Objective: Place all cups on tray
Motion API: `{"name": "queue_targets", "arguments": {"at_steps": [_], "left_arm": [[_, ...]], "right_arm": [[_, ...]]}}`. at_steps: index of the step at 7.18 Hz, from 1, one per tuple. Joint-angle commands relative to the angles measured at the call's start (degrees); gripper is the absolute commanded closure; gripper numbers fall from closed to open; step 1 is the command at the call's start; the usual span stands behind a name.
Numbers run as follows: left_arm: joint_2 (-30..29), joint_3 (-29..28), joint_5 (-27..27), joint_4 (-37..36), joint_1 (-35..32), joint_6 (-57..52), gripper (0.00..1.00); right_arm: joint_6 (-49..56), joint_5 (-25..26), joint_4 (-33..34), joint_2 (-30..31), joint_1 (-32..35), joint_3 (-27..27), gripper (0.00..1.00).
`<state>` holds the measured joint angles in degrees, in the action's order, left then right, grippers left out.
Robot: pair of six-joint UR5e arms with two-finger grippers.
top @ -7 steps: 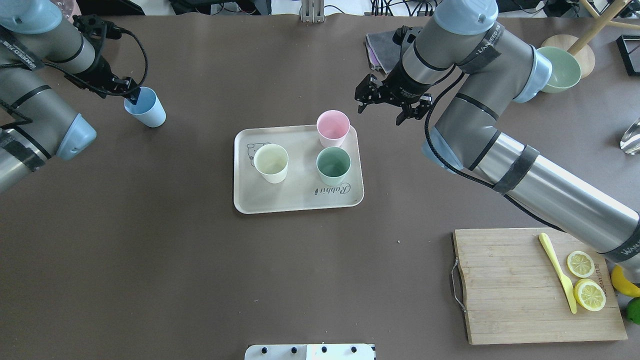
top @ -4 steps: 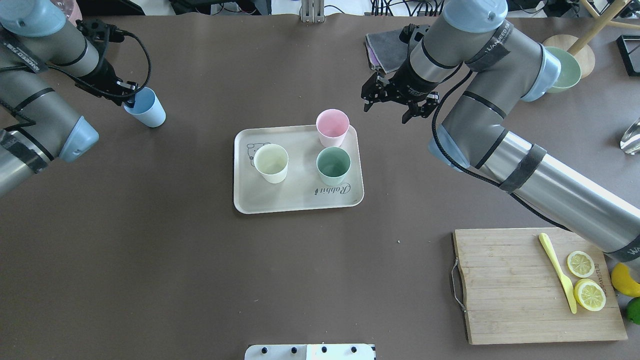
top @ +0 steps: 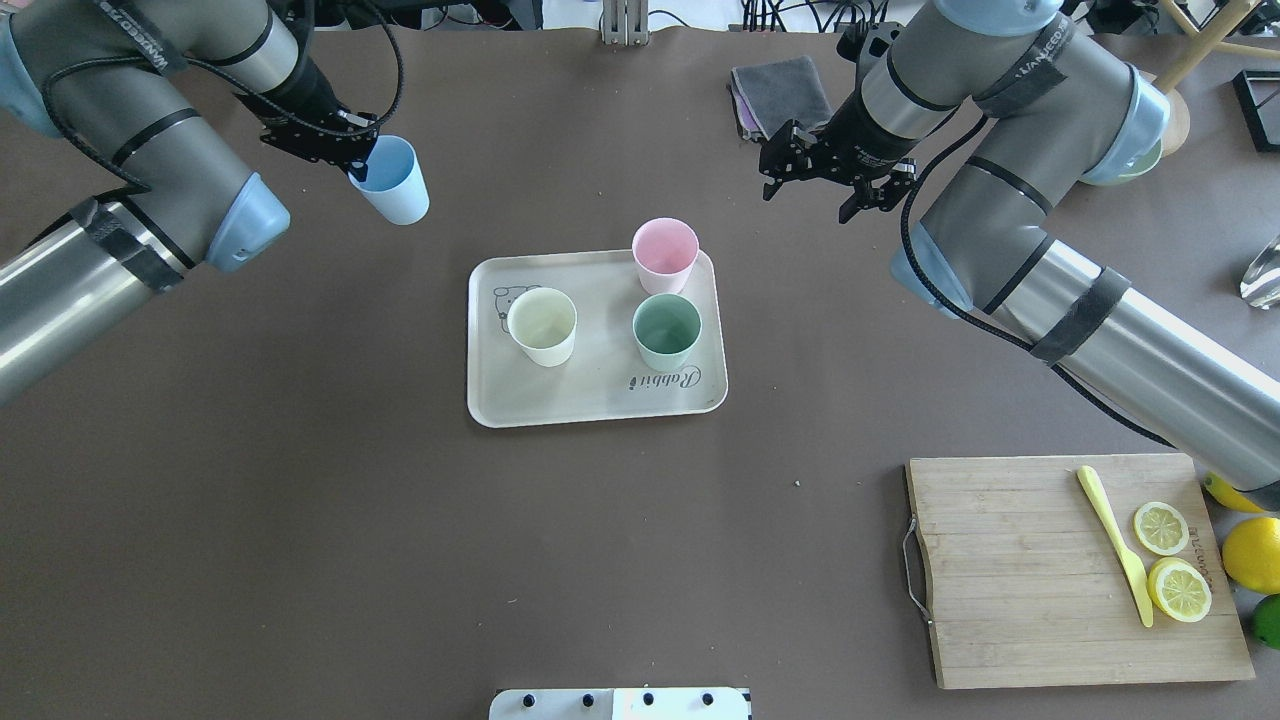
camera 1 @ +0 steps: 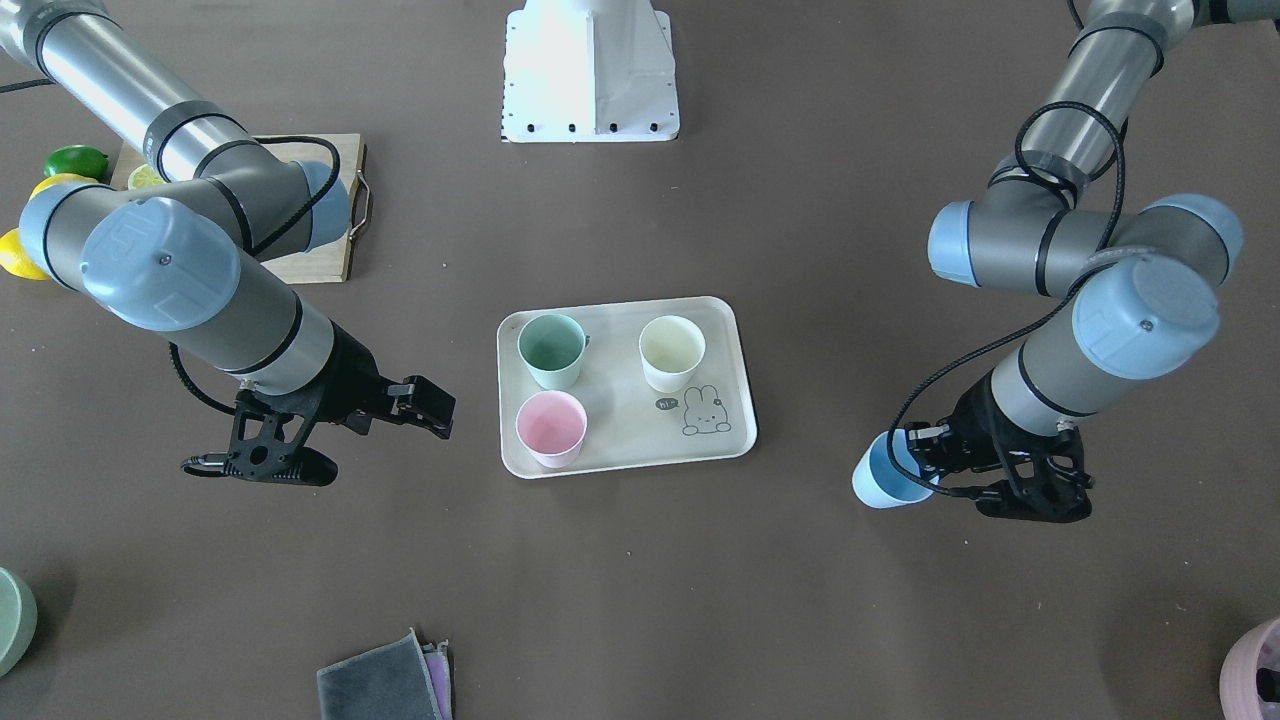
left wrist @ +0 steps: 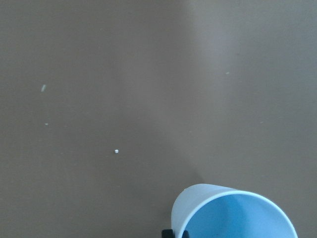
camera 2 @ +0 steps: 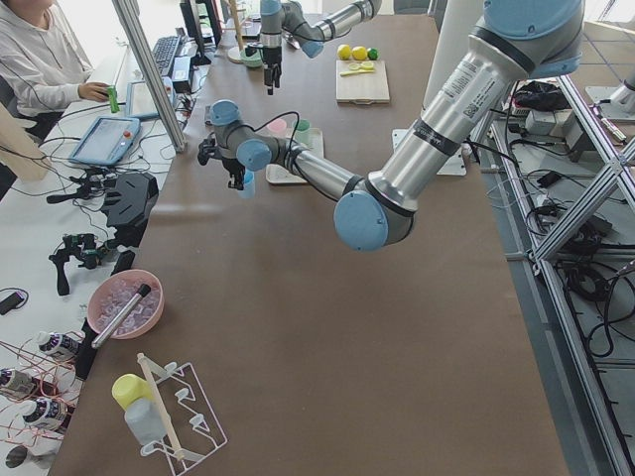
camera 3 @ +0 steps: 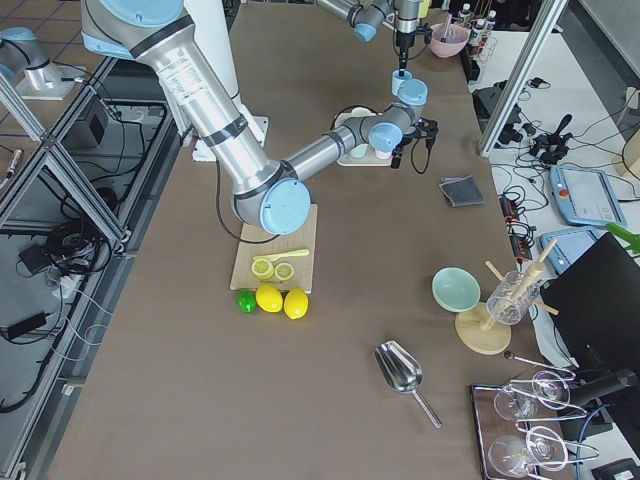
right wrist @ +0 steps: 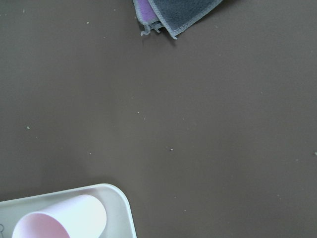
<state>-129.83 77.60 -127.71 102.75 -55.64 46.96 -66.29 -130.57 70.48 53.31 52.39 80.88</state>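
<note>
While the light blue cup [camera 1: 880, 485] is pinched at its rim by the left gripper [camera 1: 925, 462], front view: the tray [camera 1: 620, 445] is seen approx. 9 o'clock of it, well apart. Overhead: tray at 4 o'clock; right gripper [top: 825, 190] is spread open, empty. Left wrist: rim only, cup prob. lifted.

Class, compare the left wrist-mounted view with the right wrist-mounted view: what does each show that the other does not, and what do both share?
Only the left wrist-mounted view shows the light blue cup, its open rim seen from above at the bottom edge. Only the right wrist-mounted view shows the pale pink cup standing in a corner of the tray, and a grey cloth lying over a purple cloth at the top edge. Both share the brown table, which fills most of each picture.
</note>
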Motion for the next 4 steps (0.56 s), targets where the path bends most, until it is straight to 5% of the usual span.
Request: {"name": "queue_targets", "arguments": {"at_steps": [1, 4], "left_arm": [[-2.18, 2.91, 0.61, -2.47, 5.42, 7.32, 1.0], [-3.76, 2.74, 5.63, -1.5, 12.04, 12.1, 1.0]], "right_arm": [[4.92, -1.61, -0.08, 3.1, 2.35, 0.24, 0.01], [10.91, -2.76, -0.08, 6.28, 4.82, 0.41, 0.01]]}}
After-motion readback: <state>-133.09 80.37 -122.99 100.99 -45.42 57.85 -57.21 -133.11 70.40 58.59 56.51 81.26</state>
